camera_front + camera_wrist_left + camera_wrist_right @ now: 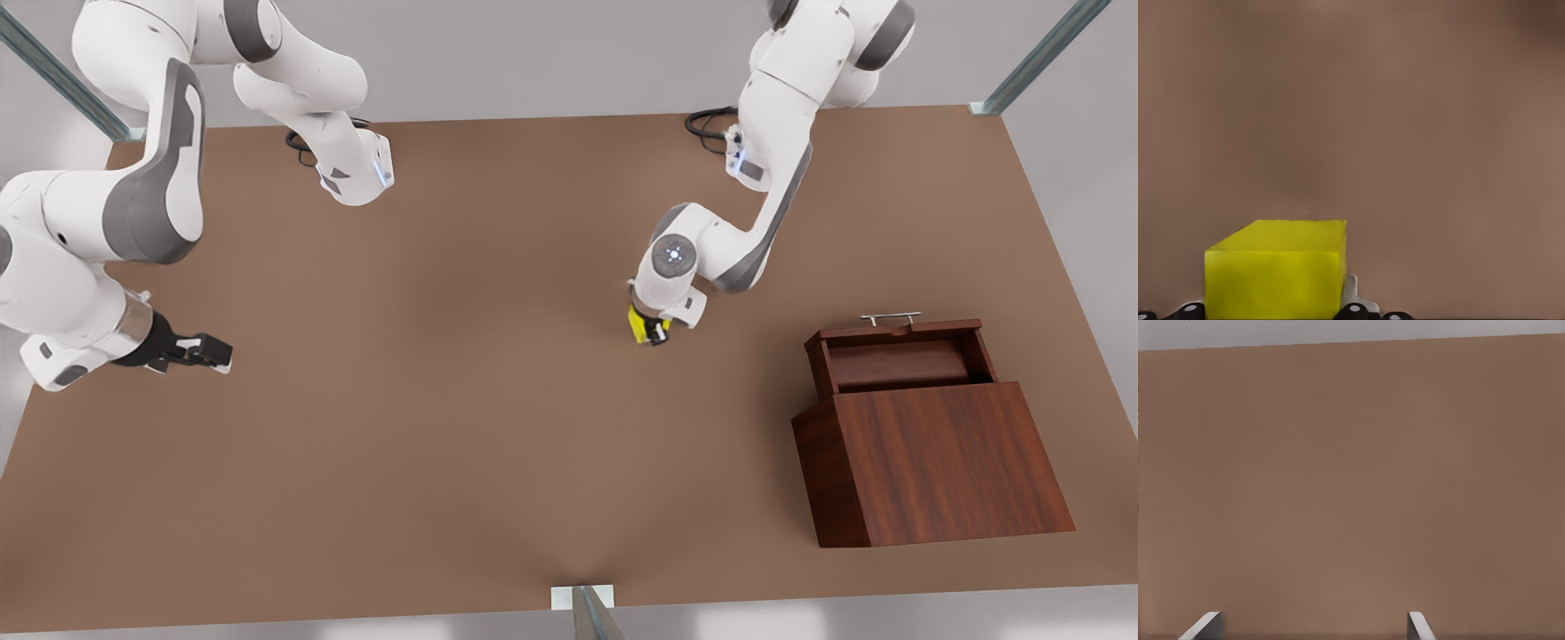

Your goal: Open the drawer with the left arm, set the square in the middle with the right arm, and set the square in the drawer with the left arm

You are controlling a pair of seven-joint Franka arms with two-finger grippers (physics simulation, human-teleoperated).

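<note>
Flat-topped dark wooden cabinet [951, 462] toward the front view's right, standing on the brown tabletop [400, 471]. 3 grey metal struts at the table's edges: far left corner [62, 80], far right corner [1040, 58], near edge [594, 620], this last beside a white bracket [562, 597]. 2 black cable loops [298, 147] [707, 120] along the far side. Pale grey floor [551, 53] all around.

Square's [1275, 270] lower part cut off, left tool's [652, 330] fingers mostly hidden
</note>
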